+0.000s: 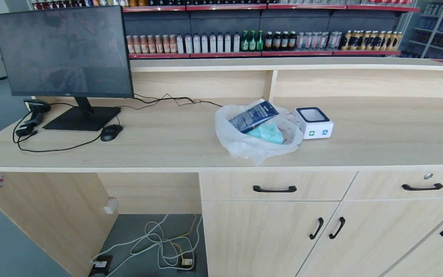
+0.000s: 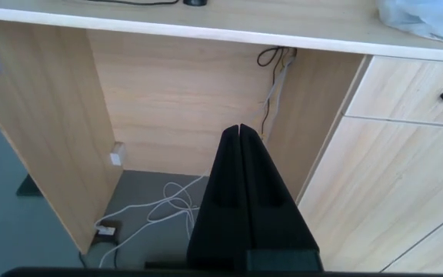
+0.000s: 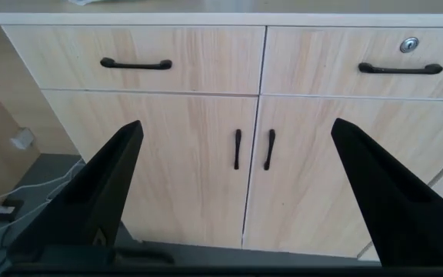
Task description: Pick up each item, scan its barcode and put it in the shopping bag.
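Left gripper [image 2: 239, 132]: the two black fingers [image 2: 221, 200] are pressed flat against each other, with only a thin seam showing down the middle. Nothing is between them. The joined pair tapers to a blunt tip.

Right gripper [image 3: 237, 131]: the two black fingers [image 3: 102, 196] are spread wide with a broad gap between them and nothing held. Each finger narrows toward its tip.

Both grippers sit low, just above the level of the surface [image 2: 298, 19], and both wrists are aimed at its front face.
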Robot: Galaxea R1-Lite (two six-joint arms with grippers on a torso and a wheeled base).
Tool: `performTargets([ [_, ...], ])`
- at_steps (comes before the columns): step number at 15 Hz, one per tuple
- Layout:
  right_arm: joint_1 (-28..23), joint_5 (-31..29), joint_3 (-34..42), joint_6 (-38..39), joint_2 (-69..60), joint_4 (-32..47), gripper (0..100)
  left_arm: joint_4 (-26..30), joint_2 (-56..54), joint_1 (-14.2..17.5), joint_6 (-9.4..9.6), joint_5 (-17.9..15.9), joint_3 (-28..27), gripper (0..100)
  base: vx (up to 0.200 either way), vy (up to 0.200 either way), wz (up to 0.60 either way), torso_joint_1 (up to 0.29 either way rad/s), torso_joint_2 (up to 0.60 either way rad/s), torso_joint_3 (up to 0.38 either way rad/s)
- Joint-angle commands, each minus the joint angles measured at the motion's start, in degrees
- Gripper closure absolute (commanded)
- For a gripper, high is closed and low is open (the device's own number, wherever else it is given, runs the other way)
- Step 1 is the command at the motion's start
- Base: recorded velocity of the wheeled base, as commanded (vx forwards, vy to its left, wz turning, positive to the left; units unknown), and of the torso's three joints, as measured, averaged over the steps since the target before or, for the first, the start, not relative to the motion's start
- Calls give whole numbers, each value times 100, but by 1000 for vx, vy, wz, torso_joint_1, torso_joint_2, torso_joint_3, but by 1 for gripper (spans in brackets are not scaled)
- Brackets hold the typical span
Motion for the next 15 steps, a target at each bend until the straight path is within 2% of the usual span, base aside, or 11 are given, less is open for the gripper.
performTargets([
  [1,-1,3,-6,5,7,1,0,-4,6,0,3,0,0,100,0,0,0,0,0,0],
  [5,-1,3,2,-12,7,1,0,5,6,0,12,0,0,100,0,0,0,0,0,0],
  [15,-1,3,2,-4,7,1,0,14,6,0,12,0,0,100,0,-200,0,4,5,0],
])
